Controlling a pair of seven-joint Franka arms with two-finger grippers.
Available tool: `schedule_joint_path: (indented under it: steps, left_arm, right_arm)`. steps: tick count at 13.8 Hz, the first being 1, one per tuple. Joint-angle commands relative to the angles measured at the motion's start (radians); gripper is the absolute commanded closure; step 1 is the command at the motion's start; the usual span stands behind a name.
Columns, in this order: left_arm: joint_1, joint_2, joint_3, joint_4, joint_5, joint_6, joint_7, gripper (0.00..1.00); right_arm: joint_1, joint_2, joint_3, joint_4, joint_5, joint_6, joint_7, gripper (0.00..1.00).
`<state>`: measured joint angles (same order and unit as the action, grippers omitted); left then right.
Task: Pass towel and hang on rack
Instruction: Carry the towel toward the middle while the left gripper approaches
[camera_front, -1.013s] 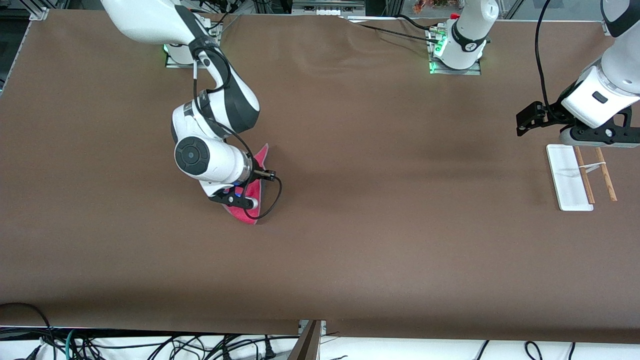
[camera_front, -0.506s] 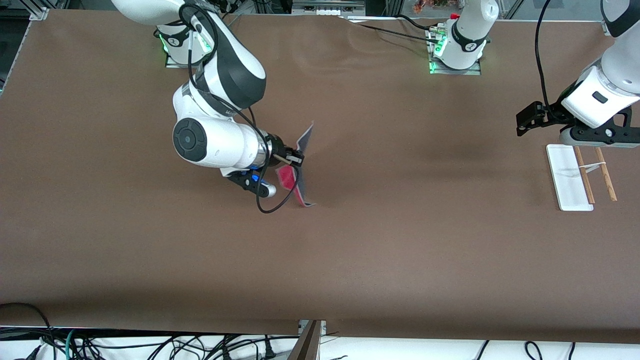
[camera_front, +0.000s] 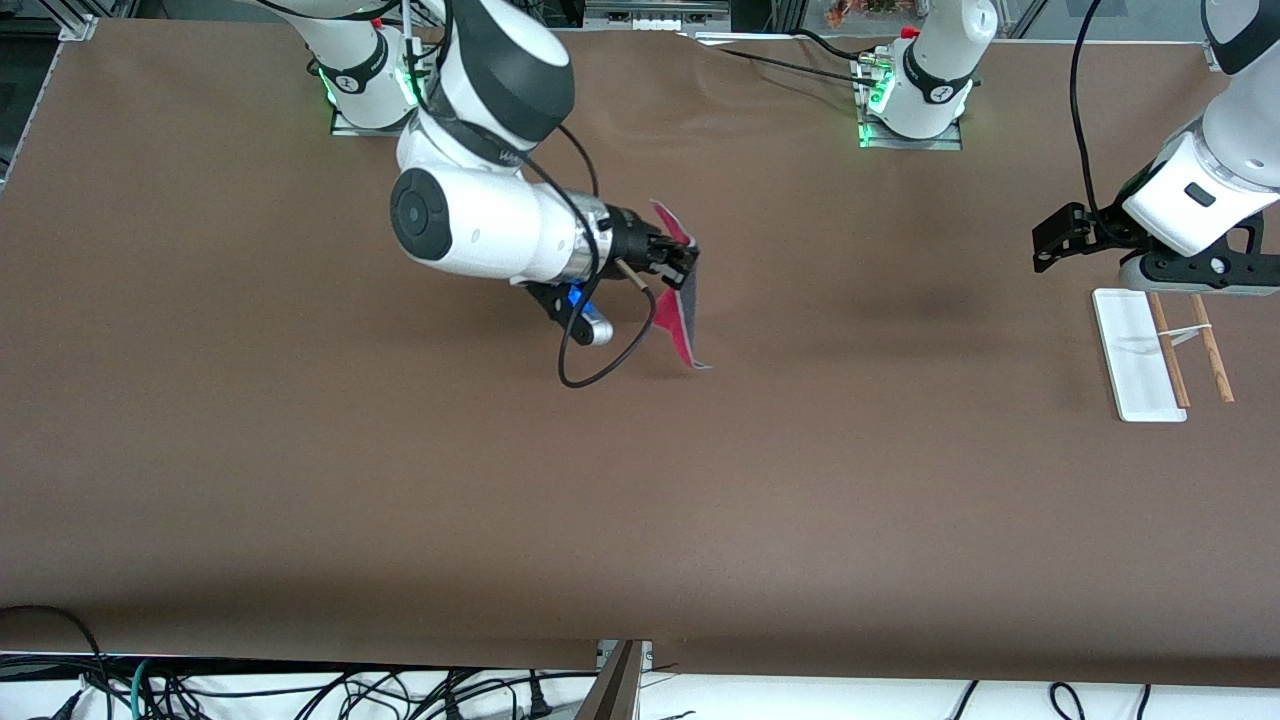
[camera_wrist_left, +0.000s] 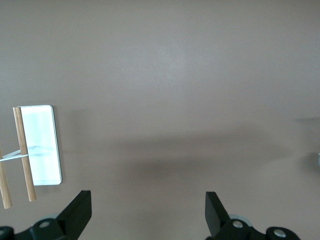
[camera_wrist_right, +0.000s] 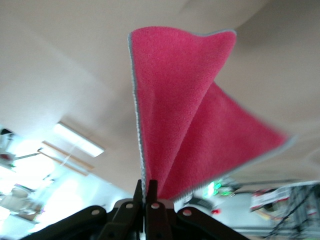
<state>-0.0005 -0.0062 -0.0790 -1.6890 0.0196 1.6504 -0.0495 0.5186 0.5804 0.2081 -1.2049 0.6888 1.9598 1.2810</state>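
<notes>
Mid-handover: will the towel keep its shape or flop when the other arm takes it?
Likely floppy: the towel folds and drapes from the right gripper, pinched at one edge. Probably light, held by shut jaws alone. The left gripper, open, waits above the rack.

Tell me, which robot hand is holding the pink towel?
The right gripper, over the table's middle, is shut on the towel, which hangs from it. The left gripper waits open and empty beside the rack.
</notes>
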Motion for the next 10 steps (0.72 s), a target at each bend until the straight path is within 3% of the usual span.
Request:
schedule_joint_path:
  steps: [1,5,10]
  left_arm:
    - [0.011,0.009,-0.008,0.022,0.0,-0.011,0.023,0.0]
    - [-0.004,0.028,-0.016,0.022,-0.036,-0.027,0.03,0.0]
    - [-0.009,0.118,-0.021,0.022,-0.294,-0.031,0.112,0.0]
  right_arm:
    - [-0.002,0.013,0.053,0.028,0.044,0.089,0.119,1.0]
    - [-0.002,0.015,0.114,0.028,0.092,0.23,0.262,1.0]
    - [0.029,0.024,0.169,0.028,0.092,0.431,0.386,1.0]
